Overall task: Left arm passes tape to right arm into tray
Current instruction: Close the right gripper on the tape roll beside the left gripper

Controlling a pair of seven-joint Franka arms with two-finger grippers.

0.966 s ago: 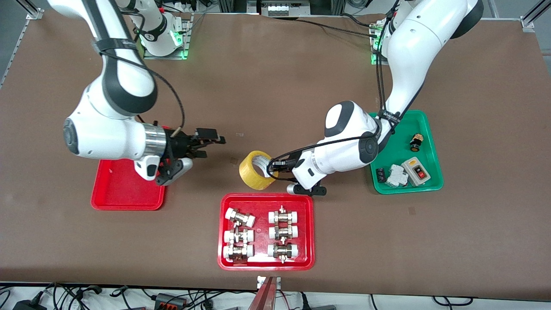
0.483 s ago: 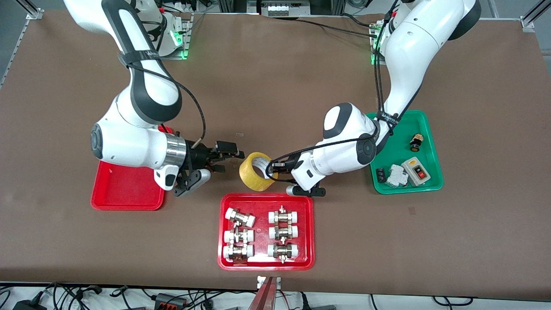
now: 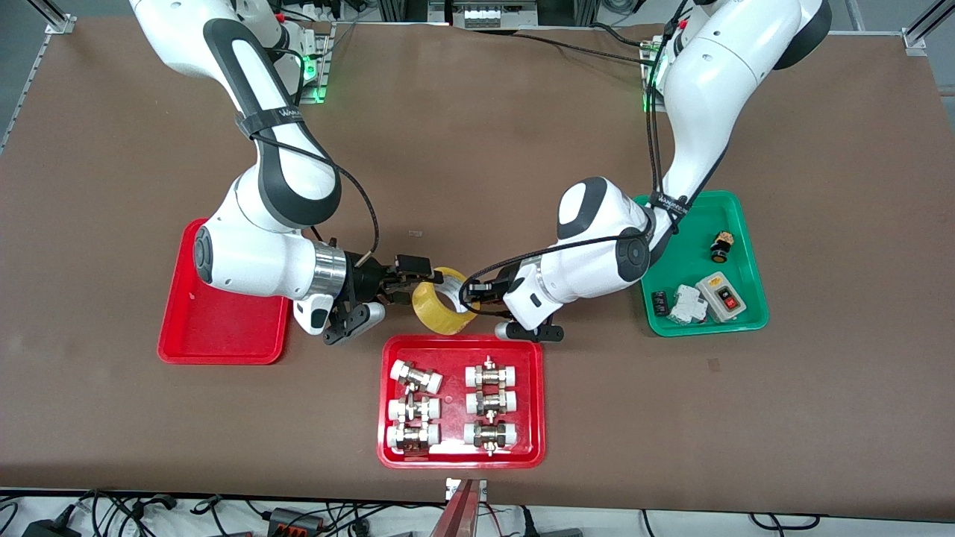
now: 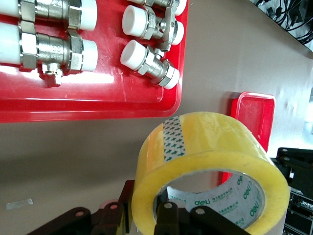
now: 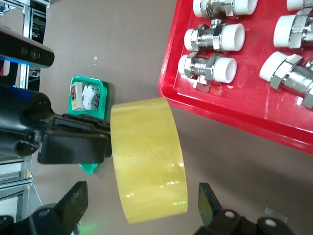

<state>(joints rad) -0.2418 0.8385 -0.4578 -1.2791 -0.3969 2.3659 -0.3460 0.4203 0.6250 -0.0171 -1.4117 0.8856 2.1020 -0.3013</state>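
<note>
The tape [image 3: 445,300] was held off the table by the left gripper [image 3: 472,292], whose fingers were clamped together on the roll's wall, one finger inside the hole and the other outside. The roll was carried on edge over the bare table, just above the edge of the red tray of fittings [image 3: 461,400]. In the left wrist view the tape [image 4: 210,161] filled the space directly ahead of the fingers [image 4: 168,220], with green printed lettering seen on its inner face.

The right gripper [image 3: 409,277] was positioned at the roll's outer face, on the side away from the left gripper. Its fingers were spread wide apart, and in the right wrist view the tape [image 5: 148,165] was seen standing between the two fingertips [image 5: 208,203], with a gap left on each side, so no contact could be made out. The left gripper [image 5: 73,142] was seen gripping the roll's other edge.

The tray [image 3: 224,328] was found under and beside the right arm's wrist, toward the right arm's end of the table, well apart from the tape. A green tray [image 3: 701,265] with small parts was lying beside the left arm's elbow.
</note>
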